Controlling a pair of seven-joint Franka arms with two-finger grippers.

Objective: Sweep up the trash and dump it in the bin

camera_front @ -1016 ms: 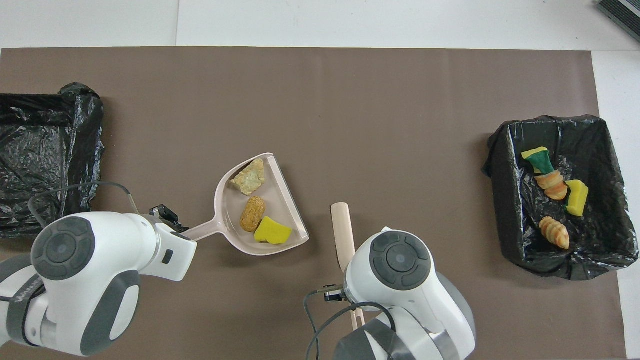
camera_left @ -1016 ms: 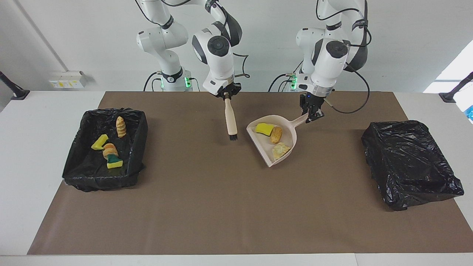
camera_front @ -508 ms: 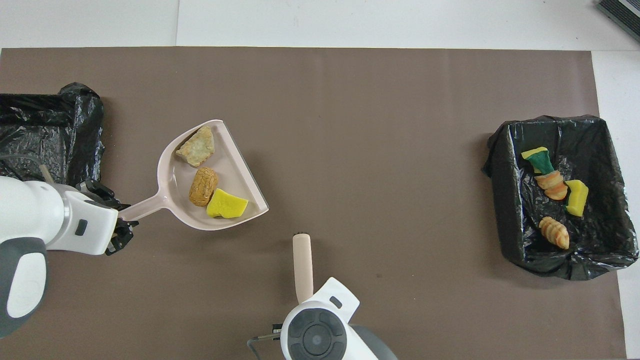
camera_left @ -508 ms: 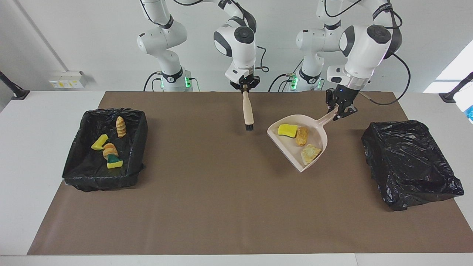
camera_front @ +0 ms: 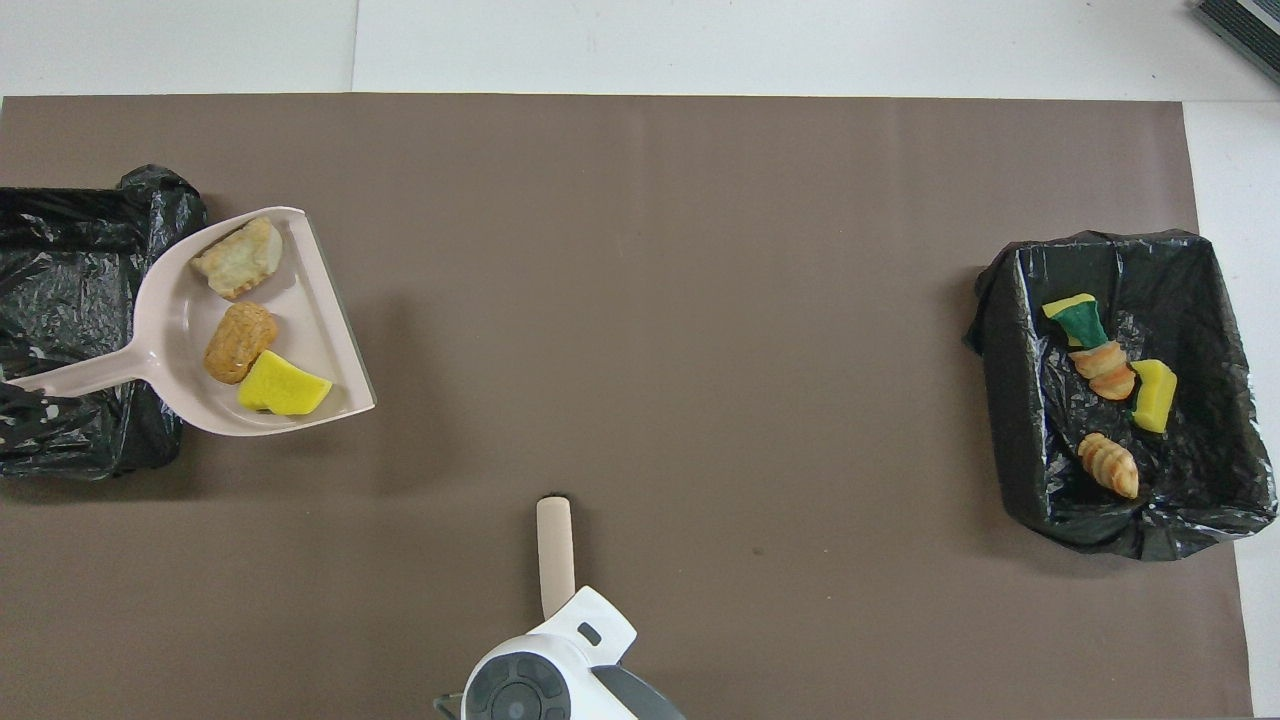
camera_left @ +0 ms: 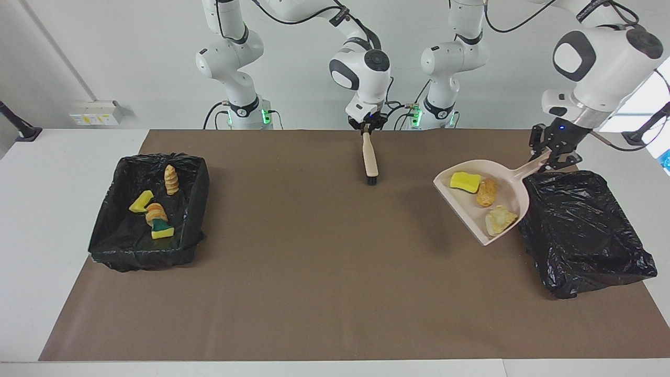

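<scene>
The beige plastic dustpan (camera_left: 501,203), loaded with three trash scraps (camera_left: 487,192), is gripped by the left claw (camera_left: 550,155) over the black-lined bin (camera_left: 581,230). The beige black-bristled hand brush (camera_left: 370,156) is clamped below the right claw (camera_left: 367,125).

Readable text: none on any object in either view.
Wall box (camera_left: 96,112): bears yellow stickers, their print too small to read.
Brands, numbers, signs: none legible.

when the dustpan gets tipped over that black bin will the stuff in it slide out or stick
Probably slide. The dustpan, held by the left gripper, looks smooth and hard with an open lip. The three scraps lie loose, likely light. The spongy yellow piece may drag a little, and the rounded brown chunk could roll toward the bin.
</scene>
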